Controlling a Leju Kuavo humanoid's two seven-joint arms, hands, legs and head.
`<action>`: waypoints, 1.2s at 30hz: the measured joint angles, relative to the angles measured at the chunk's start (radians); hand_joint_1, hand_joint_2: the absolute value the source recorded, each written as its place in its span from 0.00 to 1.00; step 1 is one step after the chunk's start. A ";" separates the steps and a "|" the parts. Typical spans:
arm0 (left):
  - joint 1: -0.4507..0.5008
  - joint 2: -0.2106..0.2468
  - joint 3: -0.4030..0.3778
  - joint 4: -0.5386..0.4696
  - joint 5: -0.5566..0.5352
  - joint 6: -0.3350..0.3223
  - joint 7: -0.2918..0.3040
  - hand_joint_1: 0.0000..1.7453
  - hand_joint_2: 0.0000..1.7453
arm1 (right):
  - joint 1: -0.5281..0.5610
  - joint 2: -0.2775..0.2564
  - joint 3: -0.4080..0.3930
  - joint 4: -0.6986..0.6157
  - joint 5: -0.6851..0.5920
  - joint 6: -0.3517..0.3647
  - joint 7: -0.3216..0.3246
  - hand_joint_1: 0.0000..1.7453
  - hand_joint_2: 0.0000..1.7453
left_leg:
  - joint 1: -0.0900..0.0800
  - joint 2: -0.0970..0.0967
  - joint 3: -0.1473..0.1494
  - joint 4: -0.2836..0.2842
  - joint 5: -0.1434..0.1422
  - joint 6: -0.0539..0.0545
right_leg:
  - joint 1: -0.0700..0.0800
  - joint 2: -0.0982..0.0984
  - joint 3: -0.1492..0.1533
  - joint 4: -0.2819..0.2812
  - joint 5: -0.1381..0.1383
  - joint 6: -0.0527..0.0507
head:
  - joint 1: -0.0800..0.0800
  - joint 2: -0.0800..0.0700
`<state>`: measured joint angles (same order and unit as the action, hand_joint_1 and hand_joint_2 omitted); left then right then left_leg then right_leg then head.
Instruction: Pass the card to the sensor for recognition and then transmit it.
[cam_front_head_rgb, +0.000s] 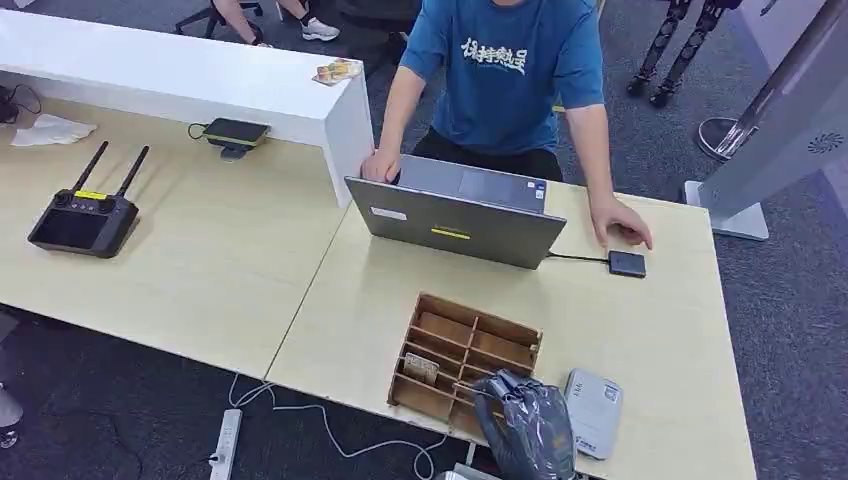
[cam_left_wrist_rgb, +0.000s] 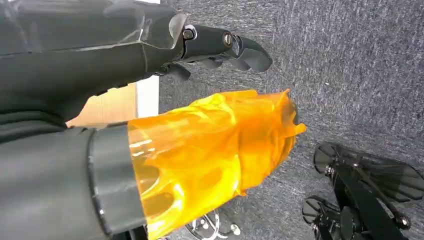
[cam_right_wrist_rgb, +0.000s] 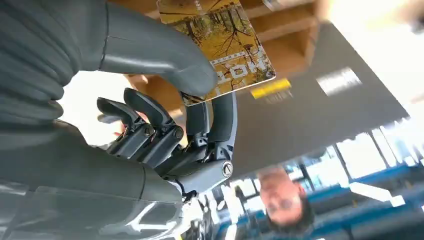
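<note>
My right hand (cam_right_wrist_rgb: 165, 125) pinches a card (cam_right_wrist_rgb: 220, 40) with a yellow autumn-tree picture between the thumb and fingers, just over the wooden card rack (cam_right_wrist_rgb: 280, 25). In the head view that hand (cam_front_head_rgb: 525, 425), wrapped in dark plastic, hangs over the rack's (cam_front_head_rgb: 500, 335) near right corner. Another card (cam_front_head_rgb: 420, 368) stands in one of the rack's slots. A small black reader (cam_front_head_rgb: 627, 263) lies beyond on the table, cabled to the grey laptop (cam_front_head_rgb: 455, 222). My left hand (cam_left_wrist_rgb: 220, 47) hangs beside the table edge over grey carpet with its fingers apart, holding nothing, and orange film covers its thumb (cam_left_wrist_rgb: 215, 150).
A person in a blue shirt sits behind the laptop, one hand (cam_front_head_rgb: 622, 222) next to the black reader. A white box (cam_front_head_rgb: 593, 410) lies right of the rack. A black remote with antennas (cam_front_head_rgb: 85, 215) sits far left. A power strip (cam_front_head_rgb: 226, 440) and cable lie on the floor.
</note>
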<state>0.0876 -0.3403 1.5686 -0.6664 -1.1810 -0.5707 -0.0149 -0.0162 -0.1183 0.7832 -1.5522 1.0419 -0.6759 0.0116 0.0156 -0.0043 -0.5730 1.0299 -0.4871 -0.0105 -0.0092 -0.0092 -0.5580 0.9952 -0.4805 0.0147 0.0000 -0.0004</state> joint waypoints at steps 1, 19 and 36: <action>0.000 0.000 0.000 0.000 -0.004 -0.001 -0.001 0.00 0.00 | 0.007 0.012 -0.008 -0.009 -0.010 -0.008 -0.022 1.00 1.00 | 0.000 0.000 0.000 0.000 0.000 0.000 | 0.000 0.000 0.000 0.000 0.000 0.000 | 0.000 0.000; -0.001 0.001 0.000 0.000 -0.103 -0.023 -0.028 0.00 0.00 | -0.014 0.217 -0.265 -0.095 -0.257 -0.018 -0.351 1.00 1.00 | 0.000 0.000 0.001 0.000 0.001 -0.001 | 0.000 0.000 0.000 0.000 0.000 0.000 | 0.000 0.000; -0.003 0.001 0.000 -0.019 -0.195 -0.053 -0.047 0.00 0.00 | -0.192 0.263 -0.337 -0.029 -0.299 -0.018 -0.307 1.00 1.00 | 0.000 0.001 0.000 0.000 0.002 -0.001 | 0.000 0.001 0.000 0.001 0.001 -0.001 | 0.000 0.000</action>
<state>0.0847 -0.3388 1.5690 -0.6855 -1.3763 -0.6237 -0.0618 -0.2083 0.1449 0.4460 -1.5813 0.7431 -0.6935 -0.2958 0.0156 -0.0035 -0.5726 1.0299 -0.4856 -0.0117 -0.0092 -0.0080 -0.5581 0.9958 -0.4791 0.0135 0.0000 -0.0004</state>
